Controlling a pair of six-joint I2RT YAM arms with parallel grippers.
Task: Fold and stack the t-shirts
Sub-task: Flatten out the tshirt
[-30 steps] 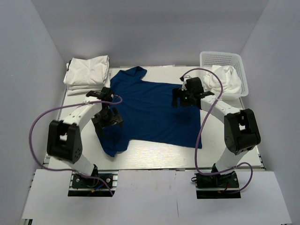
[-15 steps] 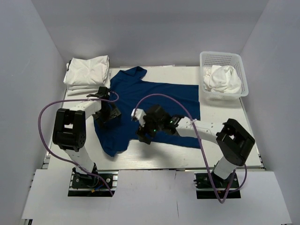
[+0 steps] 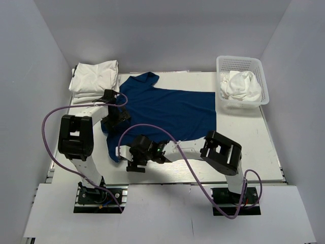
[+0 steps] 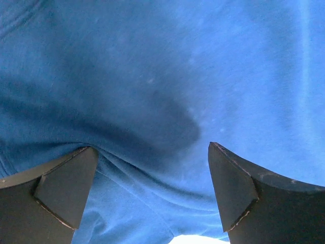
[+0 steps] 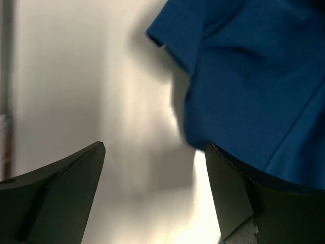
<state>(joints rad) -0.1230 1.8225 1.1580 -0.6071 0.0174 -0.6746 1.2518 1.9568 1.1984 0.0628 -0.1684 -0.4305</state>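
The left claw (image 4: pixel 152 188) has jaws spread wide, the blue t-shirt (image 4: pixel 152 76) beneath and ahead of it; the right claw (image 5: pixel 155 188), jaws likewise apart, is over the surface (image 5: pixel 76 76), shirt edge ahead-right.

blue t-shirt (image 4: pixel 152 61): fills the frame, bit rumpled
left hand (image 4: pixel 152 147): spread wide, cloth between the fingers
worktop (image 4: pixel 195 240): pale sliver at bottom

Overhead view: bright, even light, soft shadows. Right wrist view: motion-blurred. Left wrist view: dark shadow on blue t-shirt (image 4: pixel 162 91).
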